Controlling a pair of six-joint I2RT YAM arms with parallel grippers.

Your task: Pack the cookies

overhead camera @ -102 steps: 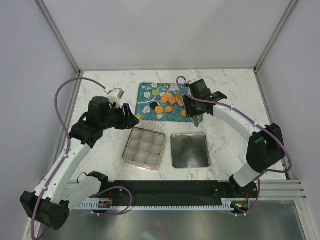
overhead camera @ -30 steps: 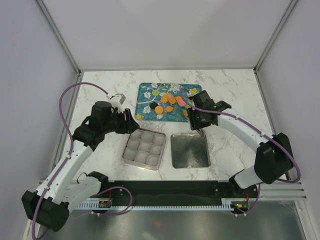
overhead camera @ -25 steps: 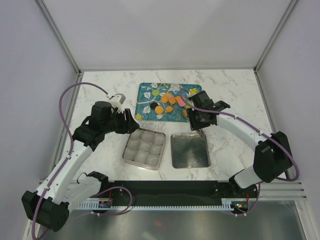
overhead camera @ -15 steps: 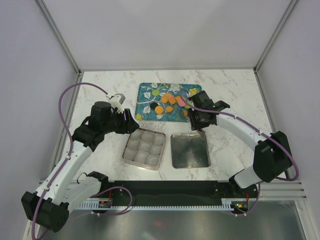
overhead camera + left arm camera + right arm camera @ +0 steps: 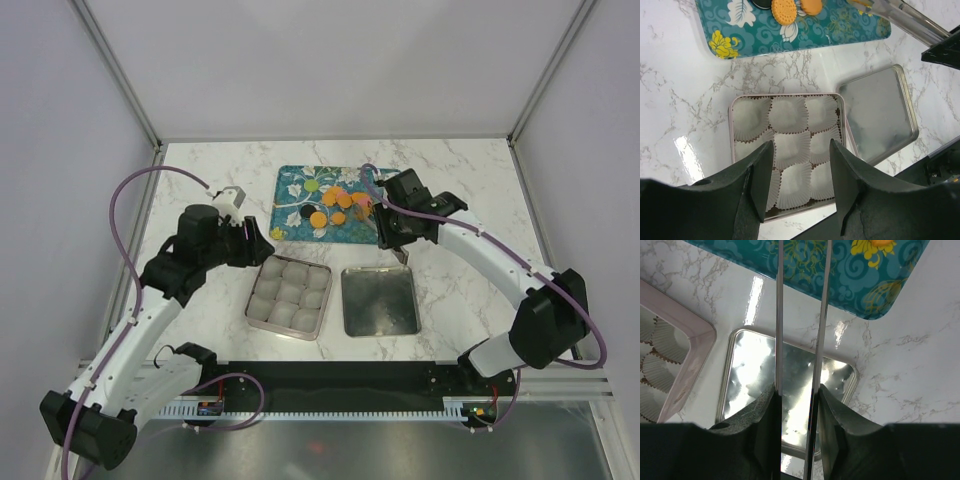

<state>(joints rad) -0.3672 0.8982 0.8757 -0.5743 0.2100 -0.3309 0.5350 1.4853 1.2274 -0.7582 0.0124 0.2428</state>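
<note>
Cookies (image 5: 335,205): mostly orange, lying on teal tray (image 5: 292,225), 12 o'clock of desk (image 5: 460,170)
Left claw (image 5: 801,150): spread, empty, above tin (image 5: 785,95) of paper cups
Right claw (image 5: 796,390): pinching metal tongs (image 5: 779,315), blades apart, reaching over tray's 5 o'clock corner
Silver lid (image 5: 380,300): at tin's 3 o'clock

Cookies (image 5: 336,207) on tray (image 5: 345,233), right tool (image 5: 396,240) holding tongs (image 5: 402,256)
</note>
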